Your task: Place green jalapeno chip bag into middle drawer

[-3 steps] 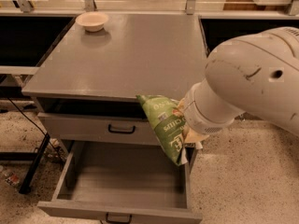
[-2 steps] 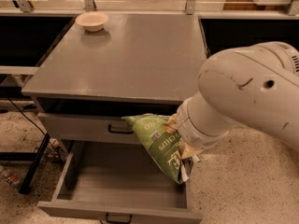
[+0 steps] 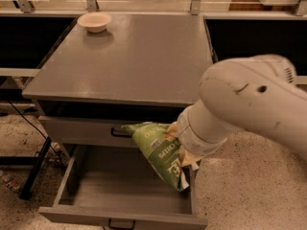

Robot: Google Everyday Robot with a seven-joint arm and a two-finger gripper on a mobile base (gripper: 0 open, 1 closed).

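Note:
The green jalapeno chip bag (image 3: 158, 151) hangs tilted, its lower end over the right part of the open middle drawer (image 3: 120, 190). The gripper (image 3: 181, 150) is at the bag's right edge, below the white arm (image 3: 249, 109), and it holds the bag up in the air. The arm hides most of the gripper. The drawer is pulled out, its grey box interior showing, with a small black handle at its front edge (image 3: 121, 223). The drawer front above it (image 3: 81, 131) is closed.
A beige bowl (image 3: 94, 21) sits at the back left of the grey cabinet top (image 3: 129, 56). A black stand leg (image 3: 33, 169) slants on the speckled floor to the left. Dark shelves flank the cabinet on both sides.
The arm has moved left and down with the bag. The bag now hangs lower and further left, over the open drawer's right side.

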